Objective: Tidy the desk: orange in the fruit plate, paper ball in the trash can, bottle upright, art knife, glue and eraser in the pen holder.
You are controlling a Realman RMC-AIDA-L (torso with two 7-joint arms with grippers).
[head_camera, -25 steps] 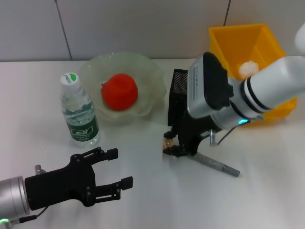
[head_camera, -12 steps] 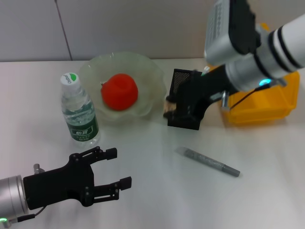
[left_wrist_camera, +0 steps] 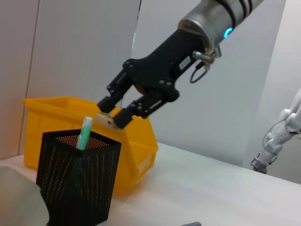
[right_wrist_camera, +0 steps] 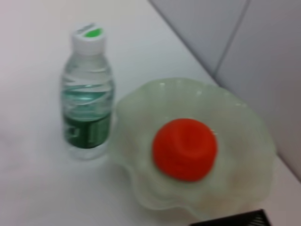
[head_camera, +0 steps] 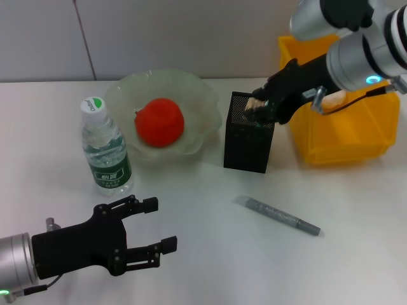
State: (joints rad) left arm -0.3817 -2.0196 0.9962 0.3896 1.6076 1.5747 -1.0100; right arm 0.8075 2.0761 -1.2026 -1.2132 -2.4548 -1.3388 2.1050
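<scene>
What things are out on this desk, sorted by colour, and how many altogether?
Orange-red: 1, orange
Yellow: 1, bin
Black: 1, pen holder
Pale green: 1, fruit plate
Clear: 1, bottle
Grey: 1, art knife
Tan: 1, eraser
Total: 7

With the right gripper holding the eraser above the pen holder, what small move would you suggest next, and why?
Probably open the right gripper to drop the eraser. In the left wrist view the eraser sits pinched at the fingertips just above the open rim of the pen holder, apart from it, near the green glue stick inside. A slight lowering first may be safer. The left gripper is parked near the table's front edge.
</scene>
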